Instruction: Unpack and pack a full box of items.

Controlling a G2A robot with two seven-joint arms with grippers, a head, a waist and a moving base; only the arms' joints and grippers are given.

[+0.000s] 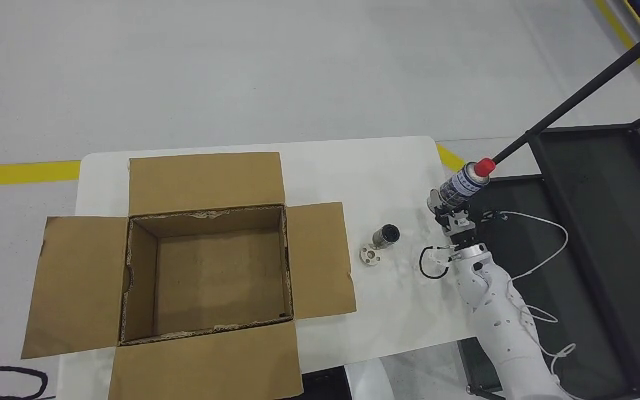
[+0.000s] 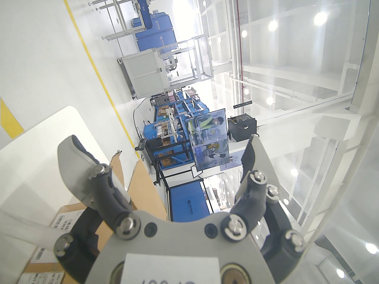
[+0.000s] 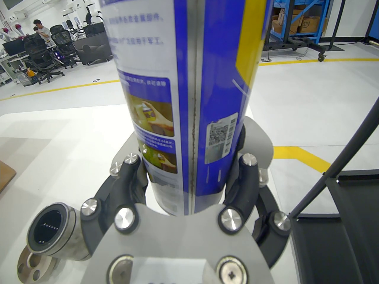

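Table (image 1: 385, 170) white, floor (image 1: 300, 70) yellow-lined, box (image 1: 205, 182) open

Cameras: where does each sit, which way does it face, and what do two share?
Top view: above the arms, facing down on the table, open cardboard box and right gripper.
Left wrist view: on that wrist, facing the hall past the open left gripper.
Right wrist view: on that wrist, facing along the gripped spray can.
Shared: top and right wrist views both show the flanged bearing.
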